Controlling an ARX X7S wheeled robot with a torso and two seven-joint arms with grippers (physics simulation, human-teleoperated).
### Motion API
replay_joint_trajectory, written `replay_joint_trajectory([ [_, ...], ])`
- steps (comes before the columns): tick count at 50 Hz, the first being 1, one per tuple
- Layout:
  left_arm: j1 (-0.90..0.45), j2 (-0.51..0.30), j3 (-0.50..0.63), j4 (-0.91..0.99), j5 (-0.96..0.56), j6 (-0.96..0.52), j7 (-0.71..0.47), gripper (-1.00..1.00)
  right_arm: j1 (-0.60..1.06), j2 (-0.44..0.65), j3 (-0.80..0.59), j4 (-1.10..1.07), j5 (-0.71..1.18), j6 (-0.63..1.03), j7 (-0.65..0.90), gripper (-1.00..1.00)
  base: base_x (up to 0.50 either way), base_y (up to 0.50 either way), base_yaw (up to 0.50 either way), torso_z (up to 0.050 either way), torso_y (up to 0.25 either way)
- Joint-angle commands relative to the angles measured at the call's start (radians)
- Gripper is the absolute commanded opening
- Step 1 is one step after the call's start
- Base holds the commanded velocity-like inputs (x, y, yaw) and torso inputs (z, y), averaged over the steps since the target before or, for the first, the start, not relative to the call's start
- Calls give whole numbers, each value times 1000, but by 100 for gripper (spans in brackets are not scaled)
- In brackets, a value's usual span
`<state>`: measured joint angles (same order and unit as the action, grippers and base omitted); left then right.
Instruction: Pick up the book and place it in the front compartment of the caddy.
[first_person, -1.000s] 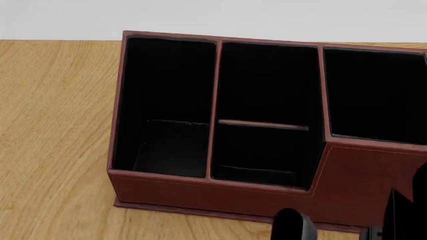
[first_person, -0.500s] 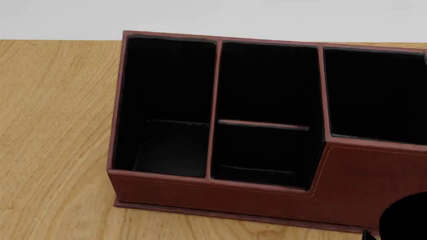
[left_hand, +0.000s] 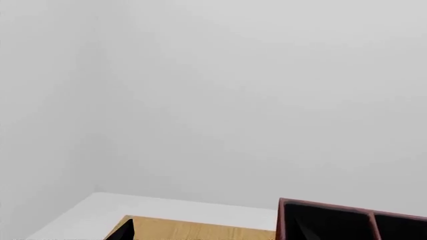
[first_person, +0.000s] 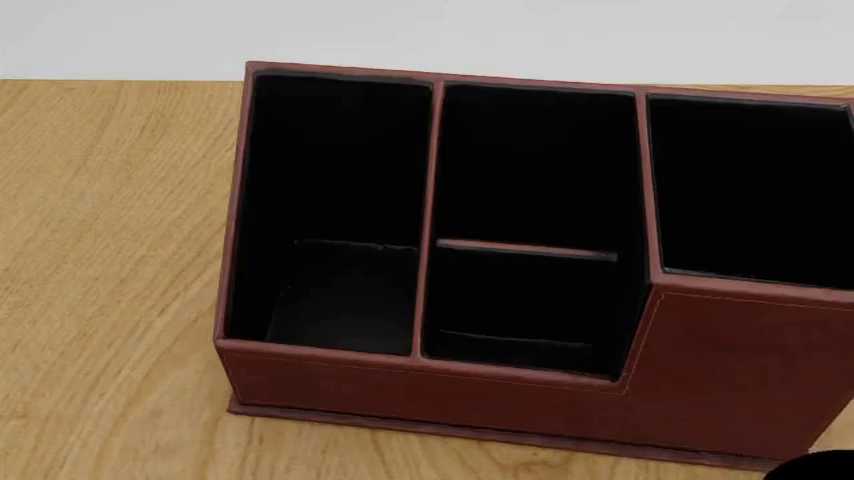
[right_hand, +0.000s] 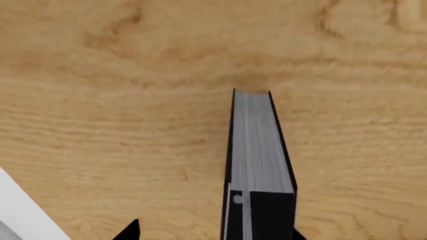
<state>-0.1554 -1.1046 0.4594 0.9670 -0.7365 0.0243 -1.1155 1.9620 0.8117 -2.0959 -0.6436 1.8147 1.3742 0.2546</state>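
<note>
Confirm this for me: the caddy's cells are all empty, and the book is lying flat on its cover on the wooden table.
Not quite. The caddy's cells are indeed all empty in the head view, but the book is not lying flat on its cover. The right wrist view shows it on edge over the wooden table, its grey page block facing the camera between the two black covers.

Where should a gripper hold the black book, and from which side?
Likely across the book, on its two flat black covers, approaching from its pale page edge, which faces the right wrist camera. It stands on edge on the table, thin enough to pinch.
</note>
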Motion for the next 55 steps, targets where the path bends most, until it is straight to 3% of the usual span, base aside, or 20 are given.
replay_joint_trajectory([
  [1,8,-4,1,-2,3,5,-4,100,-54,20,-42,23,-24,-9,7,100,0,0,0,0,0],
  [4,3,-3,2,-1,1,1,-5,100,-58,23,-48,21,-40,-4,4,100,0,0,0,0,0],
  [5,1,-2,2,-1,1,0,-5,100,-58,22,-49,21,-43,-3,6,-100,0,0,-3,0,0],
  [17,-11,6,8,-1,-1,-9,-4,100,-28,23,-45,8,-40,1,6,-100,-1,0,-2,0,0],
  [29,-18,0,6,7,-8,-10,-9,100,134,35,31,-58,-17,27,-25,-100,0,0,0,0,0],
  [44,-18,-12,3,18,-10,1,-16,100,340,35,172,-112,8,70,-113,-100,0,0,0,0,0],
  [55,-23,-18,3,19,-14,2,-20,100,365,-4,352,-68,-99,44,-249,-100,0,0,0,0,0],
])
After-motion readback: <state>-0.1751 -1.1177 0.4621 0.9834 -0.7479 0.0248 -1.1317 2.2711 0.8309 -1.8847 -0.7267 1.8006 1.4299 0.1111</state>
